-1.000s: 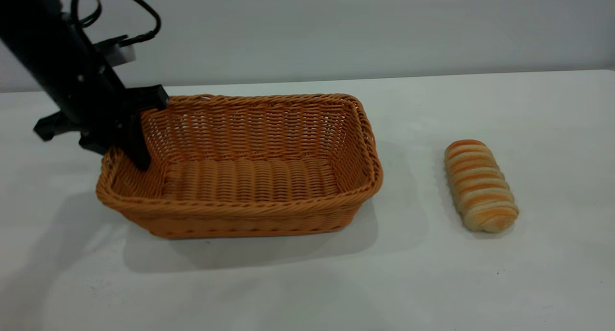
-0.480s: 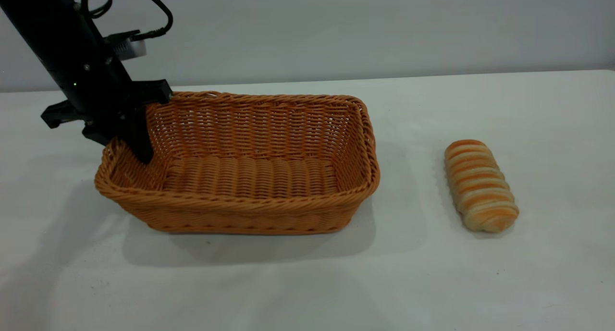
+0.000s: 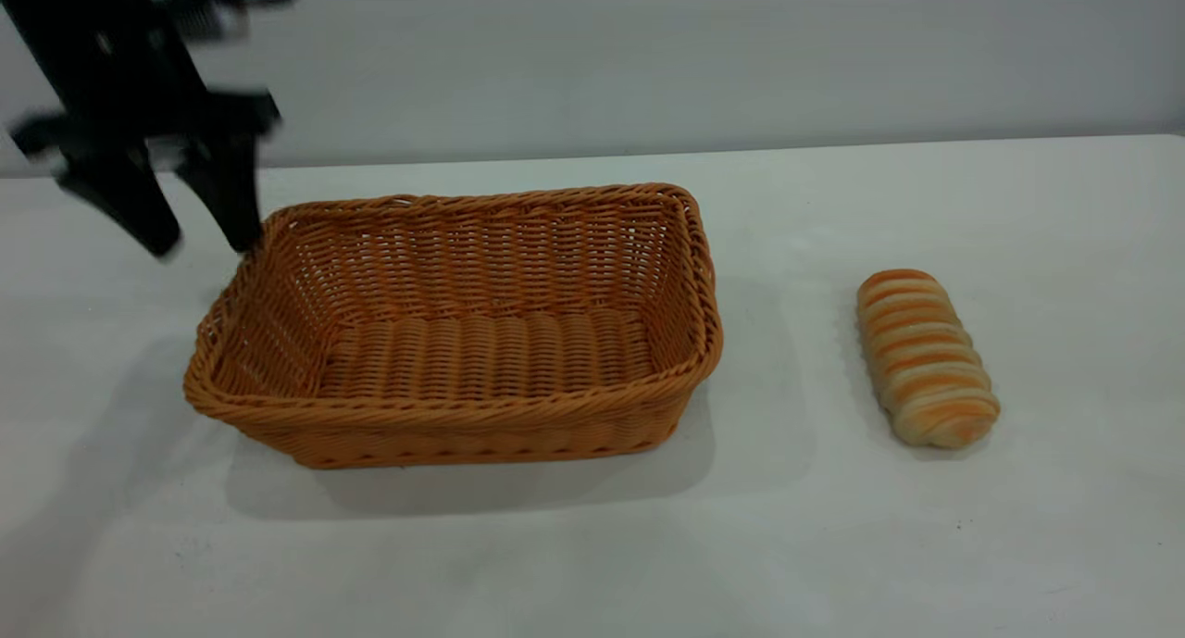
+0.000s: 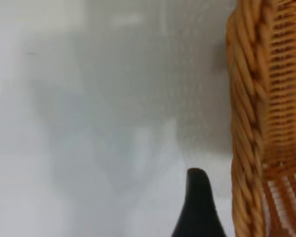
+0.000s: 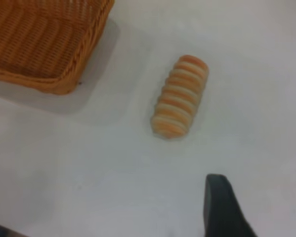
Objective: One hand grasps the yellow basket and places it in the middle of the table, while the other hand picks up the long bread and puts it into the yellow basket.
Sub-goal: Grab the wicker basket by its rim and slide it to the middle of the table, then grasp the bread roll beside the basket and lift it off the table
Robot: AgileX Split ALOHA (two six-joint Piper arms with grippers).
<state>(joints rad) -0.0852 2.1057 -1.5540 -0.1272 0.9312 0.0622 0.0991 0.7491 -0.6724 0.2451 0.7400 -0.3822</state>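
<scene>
Yellow basket (image 3: 463,328) sits on a white table (image 3: 833,545). Long bread (image 3: 926,357) lies right of it. Left gripper (image 3: 199,240) hovers spread above the basket's left end.

You see a plain pale grey wall (image 3: 648,55) behind. Below it the white matte surface (image 3: 592,545) shows soft shadows.

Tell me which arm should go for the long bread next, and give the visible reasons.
Right. The long bread lies on the table right of the yellow basket, and the right tool hangs open high above the table. The left tool, open, is past the basket's far left end.
</scene>
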